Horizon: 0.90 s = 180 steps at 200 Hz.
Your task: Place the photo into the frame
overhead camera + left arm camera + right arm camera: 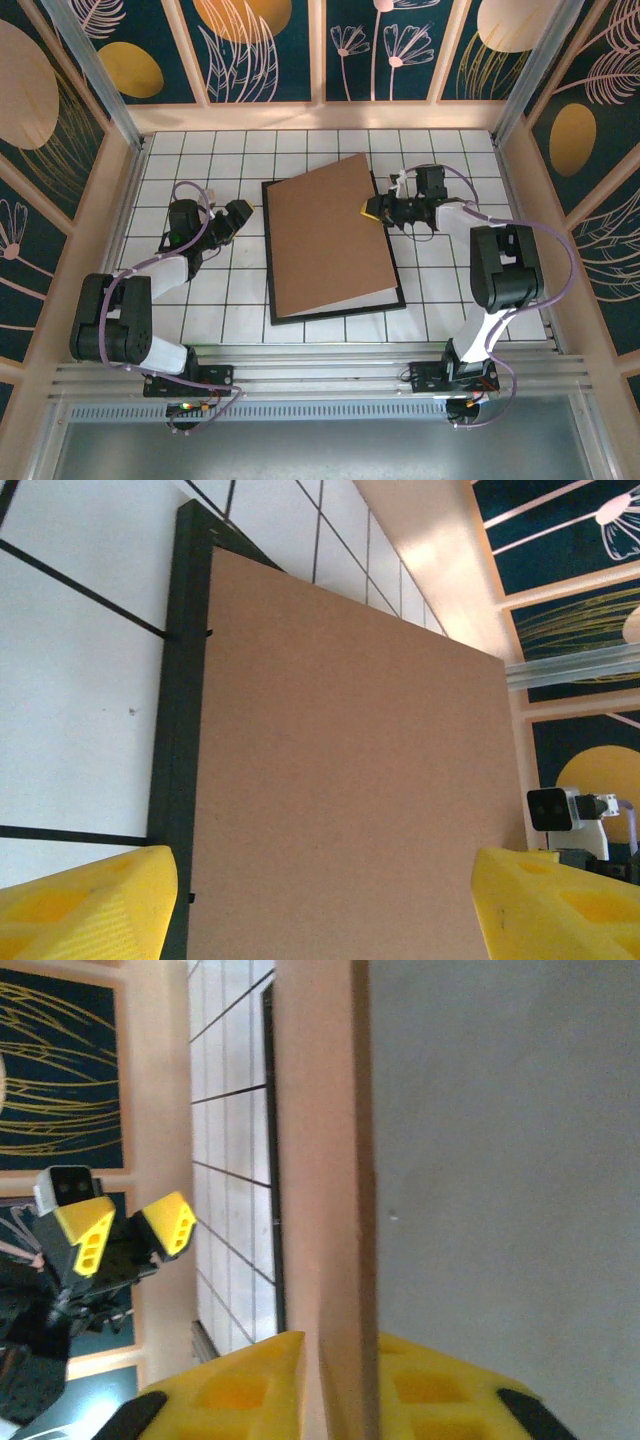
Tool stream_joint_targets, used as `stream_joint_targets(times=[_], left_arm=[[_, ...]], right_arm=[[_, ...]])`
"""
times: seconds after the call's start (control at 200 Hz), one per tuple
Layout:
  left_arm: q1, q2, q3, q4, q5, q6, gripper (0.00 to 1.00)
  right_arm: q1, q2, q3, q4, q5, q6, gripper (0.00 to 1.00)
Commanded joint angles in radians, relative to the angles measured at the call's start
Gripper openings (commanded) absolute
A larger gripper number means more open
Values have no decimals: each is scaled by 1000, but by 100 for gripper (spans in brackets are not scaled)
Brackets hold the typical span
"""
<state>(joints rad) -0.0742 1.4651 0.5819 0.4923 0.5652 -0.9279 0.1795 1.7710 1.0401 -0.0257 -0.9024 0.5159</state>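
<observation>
While your right pincer (372, 208) pinches the backing board (325, 240) at three o'clock, left pincer (243, 212) spread at nine, a slipping grip could drop it askew on the frame (267, 260)

Count it off — one black frame (268, 262) mid-picture, one brown backing board (328, 235), and two yellow-fingered grippers: left gripper (240, 212) at centre-left, right gripper (370, 208) at centre-right

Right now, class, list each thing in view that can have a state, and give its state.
frame: lying flat, mostly covered.
backing board: tilted, right edge raised above the frame.
left gripper: open, empty.
right gripper: fingers astride the board's raised edge; grip unclear.
</observation>
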Motion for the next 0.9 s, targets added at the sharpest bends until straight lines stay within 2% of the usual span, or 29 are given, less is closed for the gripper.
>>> stream_joint_targets(times=[0.0, 0.16, 0.405, 0.896], left_arm=[[0, -16, 19, -37, -29, 35, 78], [0, -10, 21, -47, -37, 45, 78], [-2, -15, 7, -70, -59, 81, 83], [-9, -52, -15, -99, -96, 96, 85]], right_arm=[[8, 28, 10, 1, 46, -40, 27], [12, 57, 44, -62, 91, -98, 39], [29, 61, 53, -120, 171, -167, 46], [36, 51, 85, -218, 292, -252, 65]])
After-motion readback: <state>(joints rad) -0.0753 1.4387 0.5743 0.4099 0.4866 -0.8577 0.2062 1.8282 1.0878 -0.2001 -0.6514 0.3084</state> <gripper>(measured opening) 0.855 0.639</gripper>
